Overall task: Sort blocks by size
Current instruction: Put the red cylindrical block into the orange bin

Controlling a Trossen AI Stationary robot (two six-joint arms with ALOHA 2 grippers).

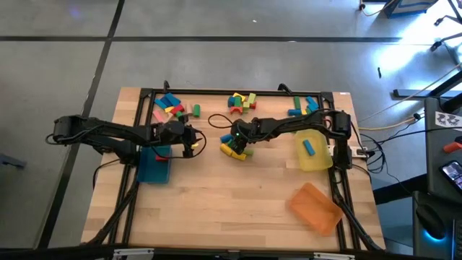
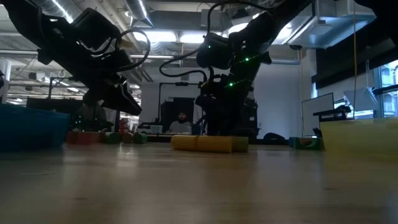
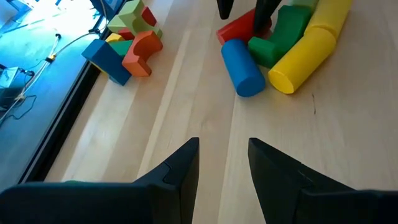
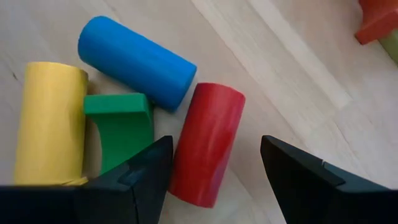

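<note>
A small cluster of blocks lies on the table's middle: a red cylinder, a blue cylinder, a yellow cylinder and a green arch. All of them lie on their sides on the wood. My right gripper is open just above the cluster. Its fingers stand on either side of the red cylinder, across it. My left gripper is open and empty, low over bare wood to the left of the cluster. It points at the blue cylinder.
More block piles lie along the far edge. A teal tray lies under the left arm. A yellow tray at the right holds one blue block. An orange tray lies at the near right. A black frame borders the table.
</note>
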